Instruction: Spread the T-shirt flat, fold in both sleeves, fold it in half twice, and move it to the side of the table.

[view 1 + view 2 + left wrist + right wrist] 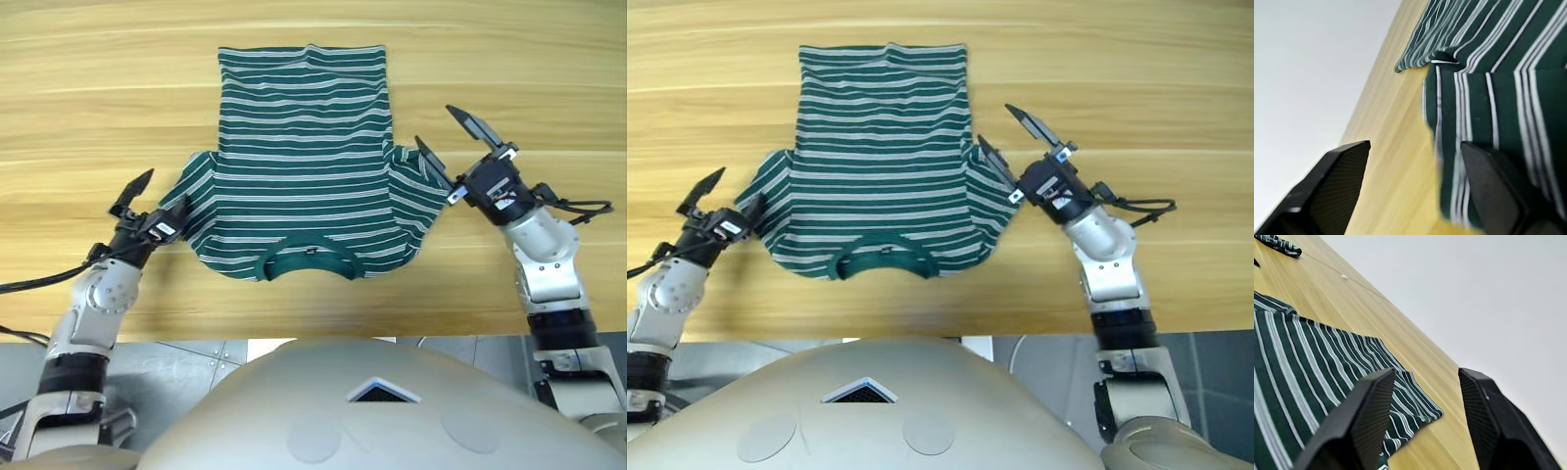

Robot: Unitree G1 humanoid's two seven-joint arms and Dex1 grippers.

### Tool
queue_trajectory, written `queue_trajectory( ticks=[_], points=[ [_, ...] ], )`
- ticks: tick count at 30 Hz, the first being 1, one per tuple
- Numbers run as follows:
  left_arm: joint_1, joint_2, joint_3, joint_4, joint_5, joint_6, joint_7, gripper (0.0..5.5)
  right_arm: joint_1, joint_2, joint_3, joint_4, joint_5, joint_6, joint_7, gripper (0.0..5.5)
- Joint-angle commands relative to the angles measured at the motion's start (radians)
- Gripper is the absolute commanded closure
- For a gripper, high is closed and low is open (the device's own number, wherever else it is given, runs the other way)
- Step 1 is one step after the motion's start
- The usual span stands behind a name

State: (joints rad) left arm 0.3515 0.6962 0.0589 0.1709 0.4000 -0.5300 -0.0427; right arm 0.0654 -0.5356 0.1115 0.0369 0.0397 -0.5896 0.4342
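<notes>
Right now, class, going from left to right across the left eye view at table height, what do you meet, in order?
left gripper → T-shirt → right gripper

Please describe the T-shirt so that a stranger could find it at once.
On the wooden table, between the left pincer and the right pincer, lies the T-shirt. It is dark green with thin white stripes, its collar toward the robot.
</notes>
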Motion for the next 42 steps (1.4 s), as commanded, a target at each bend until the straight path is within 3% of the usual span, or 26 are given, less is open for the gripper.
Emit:
queue_trajectory(
  ticks=[1,7,13,21,36,42],
  points=[
    [0.034,0.000,0.121,-0.144,-0.024,0.033,0.033,2.06,-0.051,0.036,0.007,0.043,-0.046,0.002,-0.006,3.12],
    [0.239,0.032,0.234,-0.291,0.072,0.084,-0.015,2.06,-0.125,0.071,0.027,0.147,-0.111,-0.015,-0.006,3.12],
    [0.378,0.125,0.062,-0.295,0.197,0.065,-0.233,2.06,-0.166,0.086,0.026,0.206,-0.148,-0.041,-0.017,3.12],
    [0.229,0.142,-0.020,-0.120,0.255,0.163,-0.231,2.06,-0.127,0.092,0.006,0.214,-0.151,-0.068,-0.044,3.12],
    [-0.002,0.128,-0.171,0.122,0.267,0.116,-0.115,2.06,-0.118,0.103,0.002,0.255,-0.161,-0.090,-0.081,3.12],
    [-0.014,0.137,-0.205,0.141,0.247,0.107,-0.105,3.12,-0.111,0.100,-0.003,0.247,-0.151,-0.087,-0.085,3.12]
  ],
)
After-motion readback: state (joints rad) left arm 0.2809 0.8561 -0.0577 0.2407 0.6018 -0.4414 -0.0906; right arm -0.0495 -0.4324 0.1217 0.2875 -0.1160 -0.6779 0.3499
